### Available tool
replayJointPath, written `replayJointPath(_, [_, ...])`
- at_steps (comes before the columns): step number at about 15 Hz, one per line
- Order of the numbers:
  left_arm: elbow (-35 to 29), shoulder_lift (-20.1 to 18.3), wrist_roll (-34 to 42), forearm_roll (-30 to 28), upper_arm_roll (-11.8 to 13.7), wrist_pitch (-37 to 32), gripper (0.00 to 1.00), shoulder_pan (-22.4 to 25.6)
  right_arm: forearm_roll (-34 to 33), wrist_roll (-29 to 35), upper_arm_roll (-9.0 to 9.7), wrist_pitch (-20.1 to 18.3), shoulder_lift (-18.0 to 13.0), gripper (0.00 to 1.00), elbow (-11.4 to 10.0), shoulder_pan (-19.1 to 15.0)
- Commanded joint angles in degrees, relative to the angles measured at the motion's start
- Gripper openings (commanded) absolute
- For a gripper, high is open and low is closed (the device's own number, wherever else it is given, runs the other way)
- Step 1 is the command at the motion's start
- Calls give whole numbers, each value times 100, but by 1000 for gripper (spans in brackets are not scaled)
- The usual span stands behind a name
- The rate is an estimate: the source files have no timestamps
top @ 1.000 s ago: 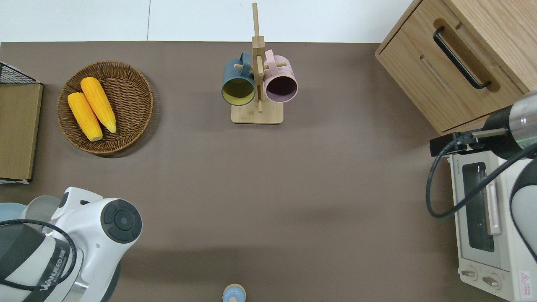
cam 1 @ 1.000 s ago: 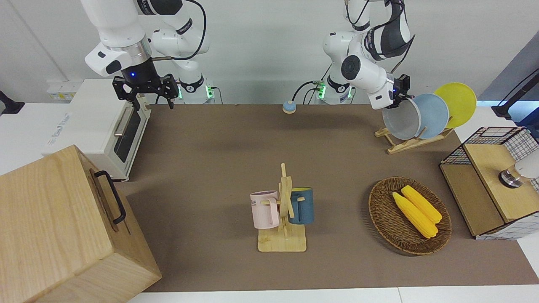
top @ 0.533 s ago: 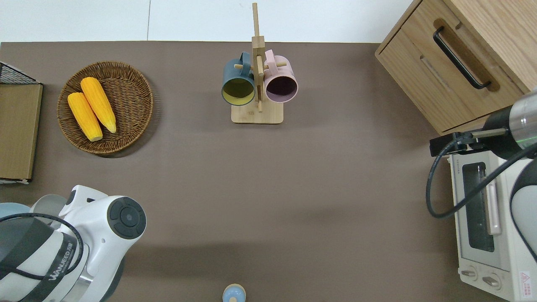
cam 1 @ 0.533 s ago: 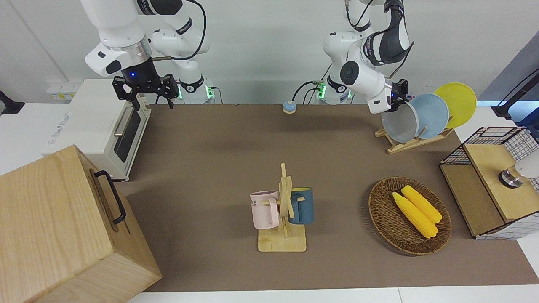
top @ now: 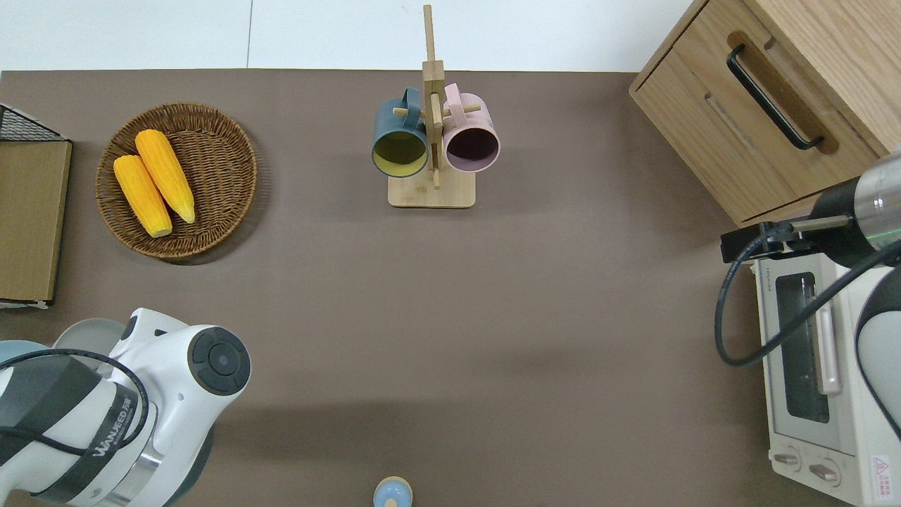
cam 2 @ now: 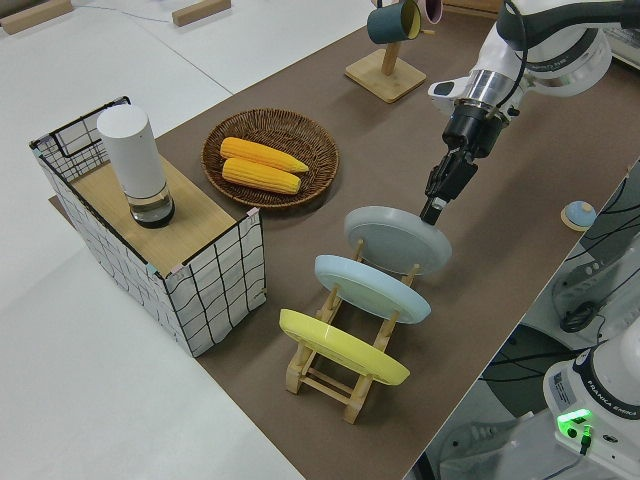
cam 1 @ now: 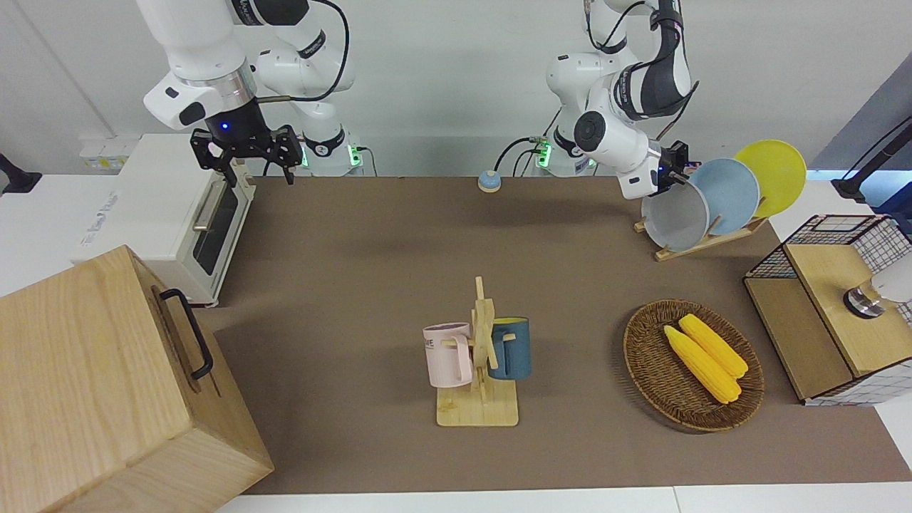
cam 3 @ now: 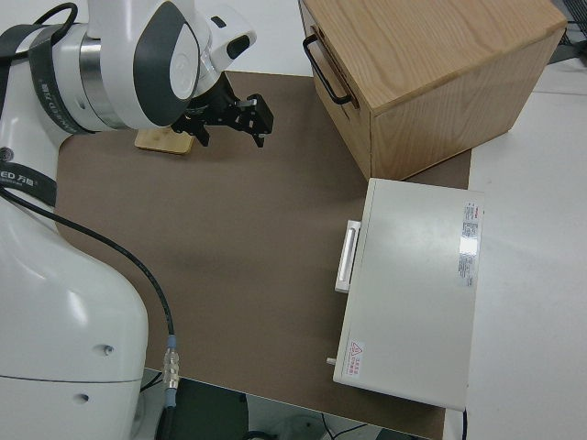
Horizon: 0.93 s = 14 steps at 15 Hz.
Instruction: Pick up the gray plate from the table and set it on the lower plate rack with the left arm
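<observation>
Three plates stand slanted in the lower plate rack [cam 2: 345,375] at the left arm's end of the surface [cam 1: 370,285]: the gray plate [cam 2: 396,238] in the slot toward the right arm's end, a light blue plate [cam 2: 372,288] in the middle and a yellow plate [cam 2: 342,347] in the last slot. The left end effector [cam 2: 434,207] is at the gray plate's upper rim, its fingers opening to let go of the edge. Farther from the robots sit a wicker basket [cam 1: 645,367] with two corn cobs [cam 1: 705,358] and a mug tree [cam 1: 479,370]. The right arm [cam 1: 206,64] is parked, its end effector [cam 1: 246,165] spread apart.
</observation>
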Motion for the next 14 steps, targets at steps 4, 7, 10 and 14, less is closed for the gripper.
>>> replayJointPath(4, [-67,48,-315,125,26,56,1000,-5,-17,75,116,-92,54,983,114,-127])
replayJointPath(7, [-50,57,-315,116,0,-15,1000,-66,-17,75,116,-92,54,983,114,-127])
replayJointPath(10, [55,65,-245,-41,-9,-41,1000,-58,-17,75,116,-92,54,983,114,-127])
replayJointPath(14, [888,153,-157,-1164,0,-120,1000,-23,-17,75,116,-92,54,983,122,-127])
